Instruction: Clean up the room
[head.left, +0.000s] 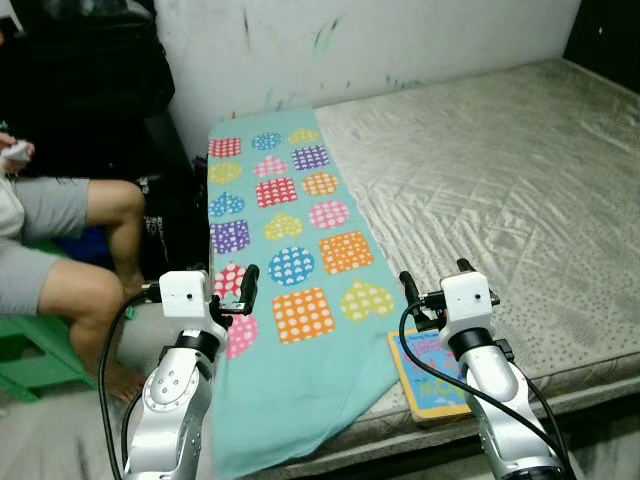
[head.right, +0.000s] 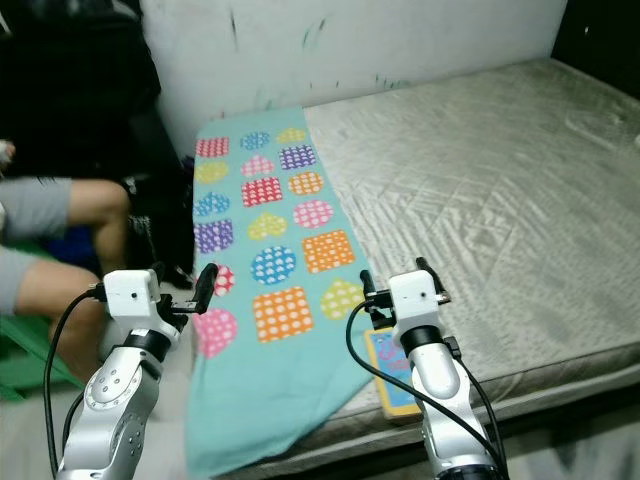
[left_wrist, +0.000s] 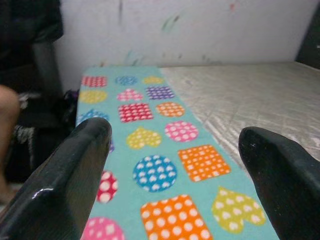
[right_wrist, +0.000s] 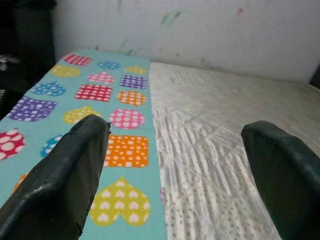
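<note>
Item: teal blanket (head.left: 290, 260), printed with spotted hearts, circles and squares in red, orange, purple, blue, pink and yellow. It lay lengthwise along the left strip of the mattress (head.left: 520, 200), from the wall end down to the near edge, where its lower end hung over in a slanted fold. Surface mostly flat, lightly rumpled at the bottom.

Item: book (head.left: 428, 378), a flat children's title with a blue cover and pink lettering. It rested on the mattress at the near edge, just beside the blanket's lower right corner, partly hidden behind the right arm.

Item: mattress, bare, grey quilted fabric with a sheen, pushed against the wall.

Item: left gripper (head.left: 238, 290), raised over the blanket's lower left part. Its two black fingers (left_wrist: 65, 175) stood wide apart and held nothing; the patterned cloth showed between them in the wrist view.

Item: right gripper (head.left: 438, 285), raised above the near edge of the mattress, over the book. Its fingers (right_wrist: 65, 170) also spread wide with nothing between them; blanket edge and bare mattress showed in the gap.

Item: white wall (head.left: 400, 40), scuffed, with faint green and dark marks.

Item: a person (head.left: 70, 240) in grey shorts, seated on a green stool (head.left: 30, 365) to the left of the bed, knees bent, one hand holding a small white object.
</note>
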